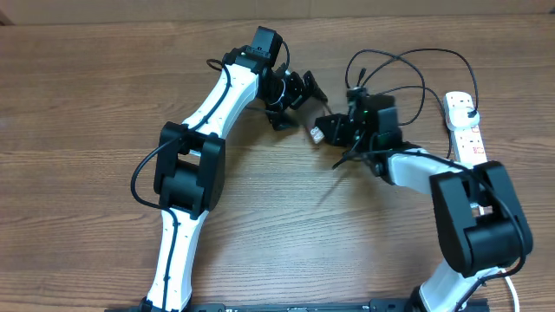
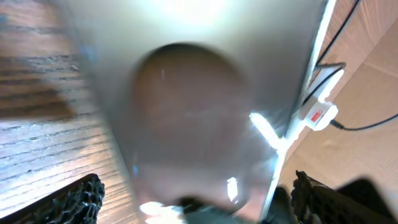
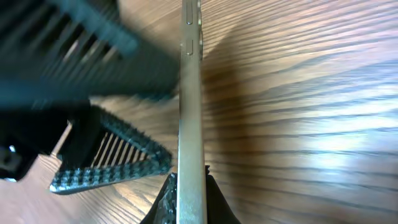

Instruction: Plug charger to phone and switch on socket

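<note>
My right gripper point(image 1: 334, 130) point(image 3: 189, 186) is shut on the phone point(image 3: 188, 93), holding it on edge above the table; it shows as a thin pale strip in the right wrist view. In the overhead view the phone point(image 1: 321, 132) sits between the two grippers. My left gripper point(image 1: 297, 102) point(image 2: 199, 199) is open, its fingers spread on either side of the phone point(image 2: 186, 106), which fills that view as a blur. The socket point(image 1: 464, 126) point(image 2: 317, 115) lies at the right. The charger cable point(image 1: 395, 69) loops behind the right wrist; its connector is not clear.
The socket's thick white cord point(image 1: 512, 276) runs by the right arm's base. A black cable point(image 2: 367, 124) leaves the strip. One ribbed finger of the left gripper point(image 3: 112, 165) is close beside the phone. Wooden tabletop point(image 1: 87, 104) all round.
</note>
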`<state>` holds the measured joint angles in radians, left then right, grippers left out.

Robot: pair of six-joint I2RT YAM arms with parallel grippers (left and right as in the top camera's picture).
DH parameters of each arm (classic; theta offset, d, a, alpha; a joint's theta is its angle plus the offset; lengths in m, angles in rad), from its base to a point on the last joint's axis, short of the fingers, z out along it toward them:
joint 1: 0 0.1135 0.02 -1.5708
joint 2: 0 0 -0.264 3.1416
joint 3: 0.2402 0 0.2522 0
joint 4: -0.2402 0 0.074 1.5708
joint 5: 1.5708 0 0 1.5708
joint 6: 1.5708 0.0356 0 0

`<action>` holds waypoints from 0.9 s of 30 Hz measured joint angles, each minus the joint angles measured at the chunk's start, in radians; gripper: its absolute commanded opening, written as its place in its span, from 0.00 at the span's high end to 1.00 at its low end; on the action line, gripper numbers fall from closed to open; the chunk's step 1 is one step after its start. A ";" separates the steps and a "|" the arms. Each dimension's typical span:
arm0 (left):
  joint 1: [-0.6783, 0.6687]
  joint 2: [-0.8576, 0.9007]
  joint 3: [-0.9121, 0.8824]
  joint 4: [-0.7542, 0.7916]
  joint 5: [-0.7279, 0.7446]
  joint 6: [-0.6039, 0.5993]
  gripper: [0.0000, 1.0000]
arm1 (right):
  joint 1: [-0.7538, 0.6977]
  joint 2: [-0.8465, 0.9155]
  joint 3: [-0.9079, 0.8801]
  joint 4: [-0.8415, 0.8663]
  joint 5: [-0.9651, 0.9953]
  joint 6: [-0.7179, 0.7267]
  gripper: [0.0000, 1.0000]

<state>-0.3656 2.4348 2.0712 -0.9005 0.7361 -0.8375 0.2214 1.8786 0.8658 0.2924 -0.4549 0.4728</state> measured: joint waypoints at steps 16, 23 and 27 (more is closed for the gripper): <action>0.009 -0.340 0.002 -0.302 -0.294 0.290 0.04 | -0.150 -0.391 0.010 -0.447 -0.135 0.055 0.96; -0.042 -0.494 -0.242 -0.162 -0.342 0.297 0.06 | -0.157 -0.432 0.010 -0.581 -0.166 0.055 0.96; -0.041 -0.681 -0.536 0.040 -0.348 0.294 0.03 | -0.183 -0.432 0.011 -0.586 -0.221 0.055 0.96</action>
<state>-0.4068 1.7538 1.5349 -0.8608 0.3885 -0.5430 0.0387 1.4464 0.8764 -0.2932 -0.6762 0.5278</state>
